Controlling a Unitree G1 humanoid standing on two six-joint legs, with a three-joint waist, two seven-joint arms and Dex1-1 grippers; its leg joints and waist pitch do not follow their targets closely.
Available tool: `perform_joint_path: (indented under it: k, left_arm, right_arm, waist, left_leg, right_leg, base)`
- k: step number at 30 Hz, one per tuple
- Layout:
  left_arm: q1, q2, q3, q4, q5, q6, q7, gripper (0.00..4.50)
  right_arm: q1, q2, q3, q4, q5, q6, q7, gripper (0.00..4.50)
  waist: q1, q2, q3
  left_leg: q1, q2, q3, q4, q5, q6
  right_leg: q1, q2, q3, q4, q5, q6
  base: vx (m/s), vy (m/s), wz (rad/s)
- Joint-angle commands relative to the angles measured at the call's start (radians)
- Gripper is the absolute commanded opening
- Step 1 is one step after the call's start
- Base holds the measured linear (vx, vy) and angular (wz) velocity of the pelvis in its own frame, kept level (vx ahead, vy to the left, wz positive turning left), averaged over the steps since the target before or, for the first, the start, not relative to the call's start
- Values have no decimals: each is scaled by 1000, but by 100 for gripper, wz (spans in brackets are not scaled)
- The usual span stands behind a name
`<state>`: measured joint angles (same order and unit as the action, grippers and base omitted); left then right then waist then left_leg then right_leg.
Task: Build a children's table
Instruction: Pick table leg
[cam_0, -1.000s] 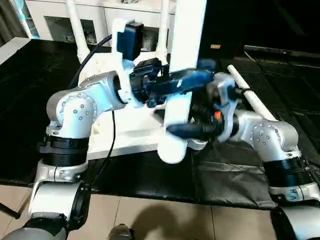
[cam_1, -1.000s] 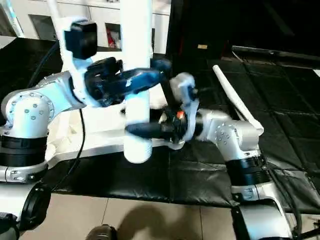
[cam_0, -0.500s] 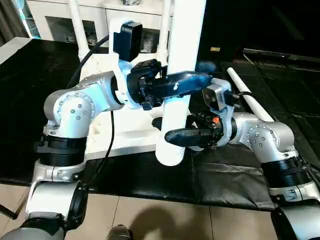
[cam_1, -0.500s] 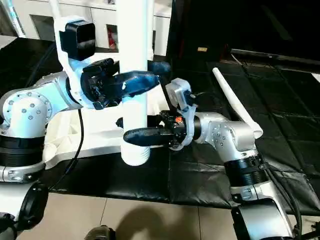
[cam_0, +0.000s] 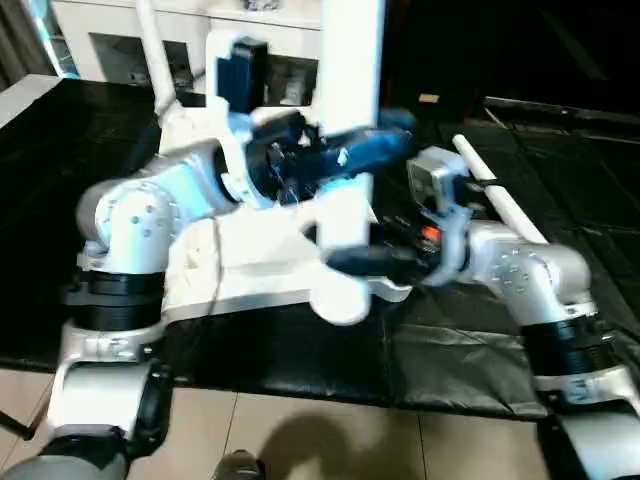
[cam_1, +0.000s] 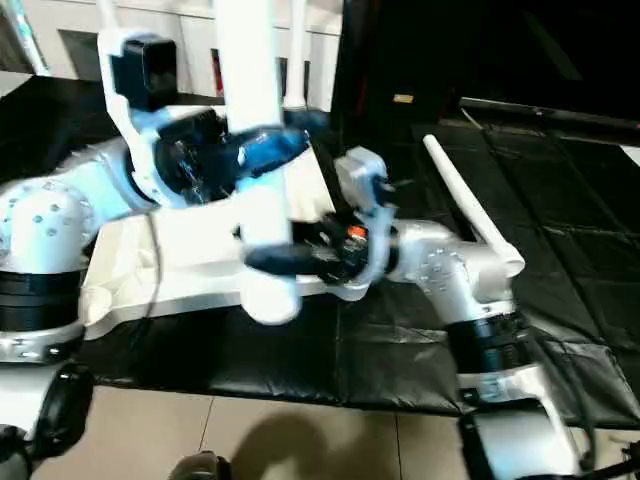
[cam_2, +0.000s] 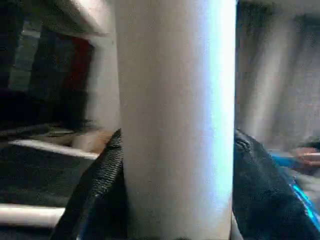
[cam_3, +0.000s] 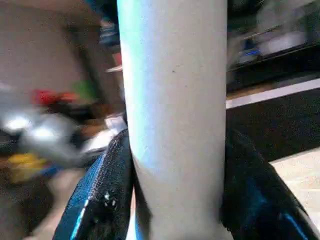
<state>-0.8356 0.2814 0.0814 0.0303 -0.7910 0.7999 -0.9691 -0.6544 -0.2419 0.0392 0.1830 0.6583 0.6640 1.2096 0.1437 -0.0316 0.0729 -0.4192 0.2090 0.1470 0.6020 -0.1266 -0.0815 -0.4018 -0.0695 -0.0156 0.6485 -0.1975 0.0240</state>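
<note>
— While clamping the leg upright above the near edge of the table top, aiming for what?

— Aiming, by the look of it, for a near corner socket of the table top. Gripping high on the leg with the left gripper and lower down with the right gripper, pressing black fingers against both sides of the tube.

— Doing it well how?

— Holding the tube plumb, bringing its thick lower end square over the socket, then pushing straight down. Avoiding any tilt, probably risking a jam on the rim otherwise. Sliding neither grip along the smooth plastic.

— Finding anything in the sockets already?

— Seemingly carrying two standing legs at the far corners of the table top. Not managing to read the near sockets, with both arms covering them.

— Waiting anywhere else?

— Lying on the black mat, well to the right of the table top: a spare leg.

— And beyond the far edge of the table top?

— Showing a white cabinet with glass doors, holding small blurred things, too unclear for naming.
</note>
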Motion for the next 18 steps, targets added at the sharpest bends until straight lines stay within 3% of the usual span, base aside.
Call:
perform_joint_path:
  k: [1,5,6,7,8,9,10,12,15,18]
  left_arm:
    - [-10,-31,-34,-30,60,-58,69,265]
    - [-16,-70,-55,2,254,-155,329,265]
    - [-15,-71,-57,1,261,-157,339,265]
    - [-12,-99,-65,2,310,-164,441,265]
    - [-11,-117,-64,4,326,-164,490,265]
    - [-11,-132,-63,8,337,-170,523,265]
    - [-8,-180,-47,18,350,-175,610,265]
    - [-5,-212,-50,27,387,-198,672,265]
    - [-12,-266,-48,46,427,-248,731,265]
    - [-23,-283,-57,62,453,-259,773,230]
  right_arm:
    - [-7,19,-40,61,-70,-47,-169,202]
    - [-14,87,-84,81,-144,-117,-398,199]
    - [-13,90,-85,80,-146,-120,-405,199]
    - [-2,114,-71,54,-176,-140,-449,198]
    - [4,122,-59,39,-190,-146,-464,198]
    - [9,128,-48,29,-201,-152,-476,195]
    - [12,159,-52,22,-217,-165,-546,194]
    - [11,197,-68,22,-230,-184,-621,193]
    - [10,242,-57,25,-279,-235,-714,193]
    - [7,264,-48,31,-307,-254,-771,193]
  waist:
    - [-5,3,-91]
    - [-7,4,-94]
    - [-7,4,-93]
    - [-7,3,-93]
    - [-8,2,-94]
    - [-10,-11,-94]
    - [-7,-1,-95]
    - [-11,-7,-95]
    - [-12,0,-93]
    - [-15,-1,-93]
  left_leg:
    - [38,5,18,-67,-203,-55]
    - [41,4,19,-68,-204,-66]
    - [40,5,20,-69,-205,-68]
    - [40,4,20,-70,-204,-69]
    - [38,5,20,-69,-194,-71]
    - [34,3,22,-69,-179,-61]
    - [33,2,21,-67,-168,-57]
    - [33,1,22,-66,-171,-49]
    - [34,1,21,-68,-188,-52]
    - [34,1,20,-69,-200,-60]
  right_leg:
    - [40,-44,11,-69,-95,-207]
    - [39,-44,11,-71,-107,-181]
    - [38,-43,11,-72,-107,-175]
    - [40,-43,10,-71,-105,-171]
    - [40,-43,11,-69,-83,-167]
    - [45,-42,10,-71,-67,-163]
    - [45,-45,11,-68,-64,-162]
    - [43,-45,11,-72,-66,-164]
    - [39,-44,13,-78,-103,-146]
    - [39,-42,13,-79,-104,-136]
  base:
    - [0,0,0]
    - [0,0,0]
    - [0,0,0]
    - [0,0,0]
    - [0,0,0]
    - [0,0,0]
    - [0,0,0]
    - [0,0,0]
    - [0,0,0]
    - [0,0,0]
